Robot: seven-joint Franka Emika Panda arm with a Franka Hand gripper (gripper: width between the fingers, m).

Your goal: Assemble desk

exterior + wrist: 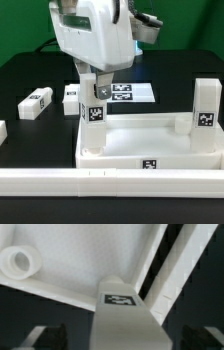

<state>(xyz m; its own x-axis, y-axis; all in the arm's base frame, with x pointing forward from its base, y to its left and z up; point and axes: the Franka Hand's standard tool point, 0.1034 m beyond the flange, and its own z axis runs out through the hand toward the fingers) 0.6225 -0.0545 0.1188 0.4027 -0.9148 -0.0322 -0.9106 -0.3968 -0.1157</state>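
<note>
A long white rail (110, 182) runs across the front of the black table (40, 145), on the camera's side of the fingers and well below them. Just behind it lies the white desk tabletop (150, 137) (80, 252), a shallow tray with a raised rim. Most of it spreads toward the exterior view's right of the fingers.

At the tabletop's near corner on the exterior view's left, a white block leg (94, 120) (125, 317) stands upright with a square tag on its face. The gripper (93, 92) (120, 339) reaches down over it. In the wrist view the two dark fingers (48, 339) stand spread on either side of the leg, with a clear gap on each side, so they grip nothing. A round socket (18, 260) in the tabletop lies off to one side of the fingers. Whether the leg is seated cannot be told.

A second leg (205, 108) stands upright at the tabletop's other near corner, well apart from the fingers. On the exterior view's left of the fingers, three loose legs (35, 102) (70, 98) lie on the table. Beyond the fingers lies the marker board (130, 92).
</note>
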